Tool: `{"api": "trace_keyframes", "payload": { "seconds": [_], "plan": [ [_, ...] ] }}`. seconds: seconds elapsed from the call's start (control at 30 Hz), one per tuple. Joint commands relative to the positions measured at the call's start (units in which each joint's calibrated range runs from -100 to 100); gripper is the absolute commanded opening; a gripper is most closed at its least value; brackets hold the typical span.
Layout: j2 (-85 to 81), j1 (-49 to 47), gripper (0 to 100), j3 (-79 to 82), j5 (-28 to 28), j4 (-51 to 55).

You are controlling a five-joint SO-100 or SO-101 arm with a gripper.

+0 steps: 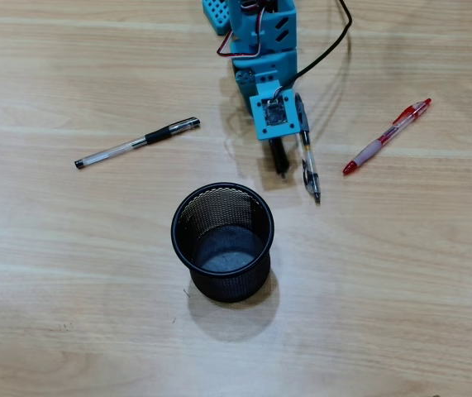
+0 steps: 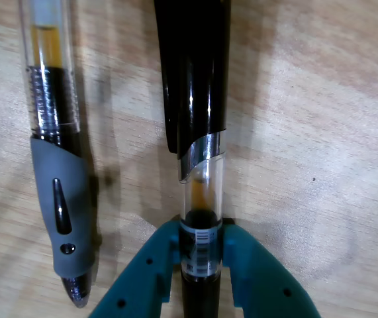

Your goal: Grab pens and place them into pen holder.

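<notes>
Grasping is the step in hand: your teal gripper (image 2: 202,255) has its two fingers clamped on the clear barrel of a capped pen (image 2: 198,119), just beside its barcode label, as the wrist view shows. In the overhead view that pen (image 1: 278,157) shows only as a short dark stub below the arm, so you cannot tell whether it is clear of the wooden table (image 1: 401,273). A second pen with a grey rubber sleeve (image 2: 59,199) lies just beside it, parallel. Two more wait on the table: a clear one with a black cap (image 1: 139,141) off to the left of the overhead view, and a red-and-clear one (image 1: 387,136) to the right.

Your next move, as I judge it, is to lift and carry toward the pen holder (image 1: 222,240), which stands empty near the arm. Expect the smooth plastic barrel to slip or swing. The holder is black wire mesh, cylindrical, with a solid rim, and its mouth is wide and forgiving.
</notes>
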Motion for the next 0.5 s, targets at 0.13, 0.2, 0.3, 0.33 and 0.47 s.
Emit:
{"api": "trace_keyframes", "payload": {
  "seconds": [0.13, 0.2, 0.3, 0.33, 0.47],
  "plan": [
    [-0.46, 0.12, 2, -0.95, -0.11, -0.16],
    [-0.80, 0.12, 2, -3.67, 0.31, -0.07],
    [-1.98, 0.03, 2, -9.10, 0.36, -0.07],
    [-2.83, -0.06, 2, -10.81, 0.36, -0.07],
    [-6.57, 0.21, 2, -20.95, 0.36, -0.07]
  ]
}}
